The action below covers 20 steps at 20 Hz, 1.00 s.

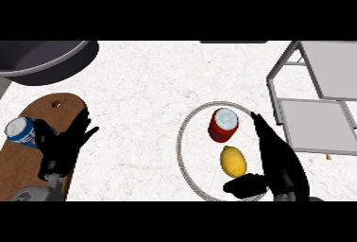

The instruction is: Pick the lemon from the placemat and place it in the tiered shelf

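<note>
A yellow lemon point(233, 160) lies on a round white placemat point(183, 142) with a grey rim, just below a red can point(223, 125) that shares the mat. My right hand point(279, 160) is open immediately right of the lemon, fingers stretched up past the can and thumb curving under the fruit without closing on it. The grey tiered shelf point(317, 97) stands at the right edge, its flat trays bare. My left hand point(63, 144) rests open at the left, fingers up, over a wooden board.
A brown wooden cutting board point(49, 108) lies at the left with a blue-and-white can point(21, 130) on it. A dark grey pot point(49, 59) sits at the top left corner. White marble counter point(140, 94) spreads between board and placemat.
</note>
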Each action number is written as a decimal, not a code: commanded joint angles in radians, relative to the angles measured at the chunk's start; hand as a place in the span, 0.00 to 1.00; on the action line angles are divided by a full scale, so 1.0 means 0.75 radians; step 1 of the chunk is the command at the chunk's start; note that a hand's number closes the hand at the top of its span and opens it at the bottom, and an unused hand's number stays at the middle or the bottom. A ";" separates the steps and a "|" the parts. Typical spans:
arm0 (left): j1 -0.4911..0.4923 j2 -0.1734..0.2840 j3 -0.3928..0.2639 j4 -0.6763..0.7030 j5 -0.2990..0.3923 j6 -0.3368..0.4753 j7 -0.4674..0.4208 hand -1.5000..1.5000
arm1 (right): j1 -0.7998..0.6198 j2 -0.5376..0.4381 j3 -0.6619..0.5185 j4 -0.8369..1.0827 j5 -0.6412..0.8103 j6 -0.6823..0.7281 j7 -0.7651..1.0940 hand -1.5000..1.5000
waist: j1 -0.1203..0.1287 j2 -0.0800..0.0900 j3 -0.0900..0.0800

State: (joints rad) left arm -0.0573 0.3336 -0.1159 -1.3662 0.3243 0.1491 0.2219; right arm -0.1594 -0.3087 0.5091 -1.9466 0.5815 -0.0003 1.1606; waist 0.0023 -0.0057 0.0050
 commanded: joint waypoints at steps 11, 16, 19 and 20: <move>0.062 -0.043 -0.016 -0.055 -0.049 0.014 0.098 0.50 | 0.005 0.219 -0.020 0.204 0.257 0.049 0.123 0.00 | 0.002 0.007 -0.007; -0.020 -0.022 0.061 0.070 -0.042 -0.045 0.041 0.50 | 0.056 0.211 -0.075 0.284 0.303 0.067 0.020 0.00 | -0.008 0.009 -0.007; 0.042 -0.054 0.058 0.012 -0.051 -0.031 0.048 0.50 | 0.071 0.230 -0.095 0.300 0.360 0.057 -0.013 0.00 | -0.003 0.007 -0.007; 0.047 -0.045 0.069 0.114 -0.053 -0.111 -0.048 0.50 | 0.067 0.261 -0.081 0.361 0.384 0.017 -0.064 0.00 | -0.003 0.009 -0.007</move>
State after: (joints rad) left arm -0.0414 0.3148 -0.0710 -1.3743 0.2981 0.1057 0.2353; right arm -0.1102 -0.1444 0.4487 -1.7322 0.8240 0.0346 1.0763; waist 0.0004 -0.0053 0.0061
